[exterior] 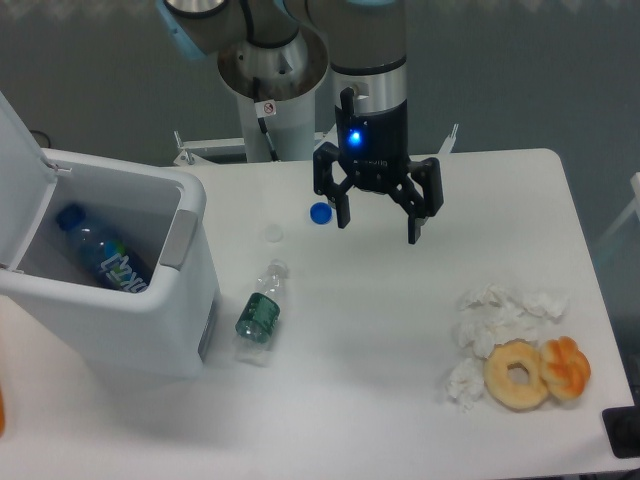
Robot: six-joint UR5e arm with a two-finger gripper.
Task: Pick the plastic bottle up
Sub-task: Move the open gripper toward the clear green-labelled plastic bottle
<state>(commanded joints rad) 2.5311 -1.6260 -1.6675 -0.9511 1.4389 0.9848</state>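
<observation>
Clear, capless small plastic bottle with a dark green label band (259, 313) lies just beside the white bin (150, 320), long axis running away from you, down-left of your open, empty end effector (378, 226).

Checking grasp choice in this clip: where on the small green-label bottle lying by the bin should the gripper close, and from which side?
Probably from straight above, on the plastic bottle at or just above its green band. It lies flat on the table, neck pointing up-right, so the fingers should close across its width. The white bin stands close on its left, so clearance there looks tight. The gripper is open and well apart from it.
</observation>
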